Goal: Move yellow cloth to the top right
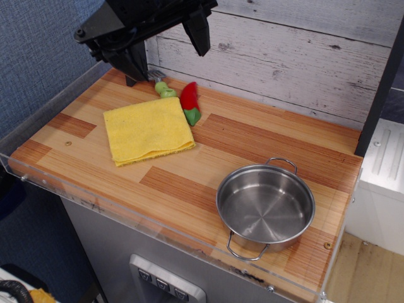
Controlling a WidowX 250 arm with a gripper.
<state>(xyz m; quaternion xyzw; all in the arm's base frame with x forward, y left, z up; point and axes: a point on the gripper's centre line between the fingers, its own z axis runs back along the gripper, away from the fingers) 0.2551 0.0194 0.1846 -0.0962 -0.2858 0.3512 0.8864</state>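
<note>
The yellow cloth (pixel 148 130) lies flat and folded on the left part of the wooden tabletop (pixel 252 142). My gripper (pixel 165 50) is black and hangs above the table's back left corner, up and behind the cloth. Its two fingers (pixel 197 30) stand apart with nothing between them. It does not touch the cloth.
A steel pot (pixel 266 205) with two handles stands empty at the front right. A red and green toy pepper (pixel 189 102) and a small green piece (pixel 165 89) lie just behind the cloth. A whitewashed plank wall (pixel 284 57) backs the table. A clear lip runs along the edges.
</note>
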